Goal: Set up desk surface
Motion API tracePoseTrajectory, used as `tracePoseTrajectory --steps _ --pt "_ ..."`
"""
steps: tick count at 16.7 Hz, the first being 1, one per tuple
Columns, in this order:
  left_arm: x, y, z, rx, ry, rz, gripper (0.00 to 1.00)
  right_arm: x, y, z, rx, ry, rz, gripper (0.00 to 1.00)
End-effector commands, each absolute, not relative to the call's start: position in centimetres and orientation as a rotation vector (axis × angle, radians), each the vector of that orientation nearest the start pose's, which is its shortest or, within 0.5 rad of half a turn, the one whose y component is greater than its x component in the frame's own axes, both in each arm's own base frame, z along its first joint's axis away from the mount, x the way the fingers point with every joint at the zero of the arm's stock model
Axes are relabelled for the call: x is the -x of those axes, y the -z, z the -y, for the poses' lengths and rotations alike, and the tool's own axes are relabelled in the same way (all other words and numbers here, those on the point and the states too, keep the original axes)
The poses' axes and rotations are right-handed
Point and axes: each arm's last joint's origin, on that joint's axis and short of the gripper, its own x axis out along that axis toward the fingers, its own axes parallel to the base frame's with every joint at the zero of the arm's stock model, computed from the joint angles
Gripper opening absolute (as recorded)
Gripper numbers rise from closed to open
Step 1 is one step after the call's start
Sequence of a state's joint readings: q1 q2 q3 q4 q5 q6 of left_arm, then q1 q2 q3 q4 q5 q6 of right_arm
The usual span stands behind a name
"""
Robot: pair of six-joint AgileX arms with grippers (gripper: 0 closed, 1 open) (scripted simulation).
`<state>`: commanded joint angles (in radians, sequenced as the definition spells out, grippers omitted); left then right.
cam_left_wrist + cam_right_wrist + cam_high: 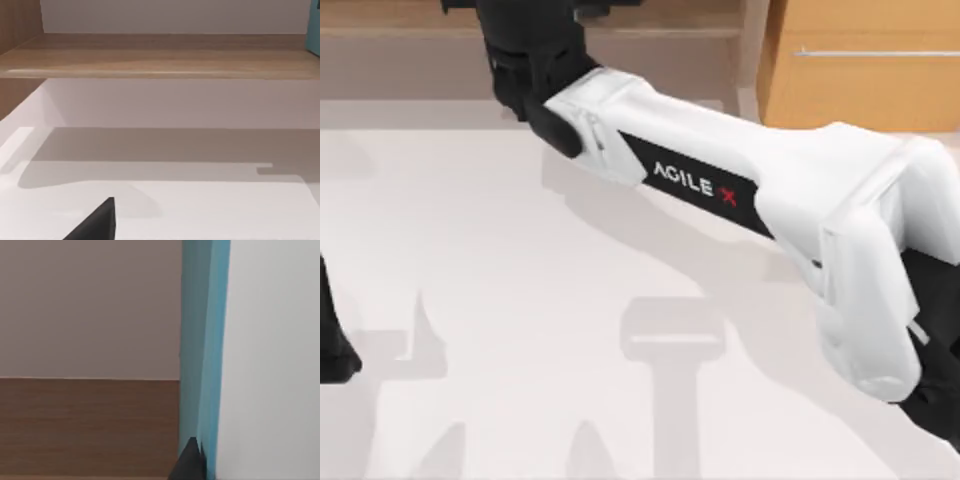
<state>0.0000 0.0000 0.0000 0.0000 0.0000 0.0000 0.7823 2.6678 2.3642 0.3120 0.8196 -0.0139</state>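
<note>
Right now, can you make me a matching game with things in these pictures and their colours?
Things:
1. desk surface
2. drawer
3. shelf board
4. upright panel

Colours:
A. teal blue
B. brown wood, long and flat above the desk
C. plain white to light grey
D. orange-tan with a silver bar handle

Pairs: 1-C, 2-D, 3-B, 4-A
</note>
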Motion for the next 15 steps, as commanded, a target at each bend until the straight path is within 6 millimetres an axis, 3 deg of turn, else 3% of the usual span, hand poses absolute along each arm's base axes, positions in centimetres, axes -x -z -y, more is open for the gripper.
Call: tracePoseTrajectory --steps 6,15 --pt "-10.6 -16.0 0.1 0.000 0.000 0.000 1.00 -43.0 -20.7 -41.7 0.012 0.003 0.010 0.00" --pt "-10.6 -16.0 0.1 0.000 0.000 0.000 1.00 -39.5 -22.1 -41.7 0.011 0.003 0.012 0.00"
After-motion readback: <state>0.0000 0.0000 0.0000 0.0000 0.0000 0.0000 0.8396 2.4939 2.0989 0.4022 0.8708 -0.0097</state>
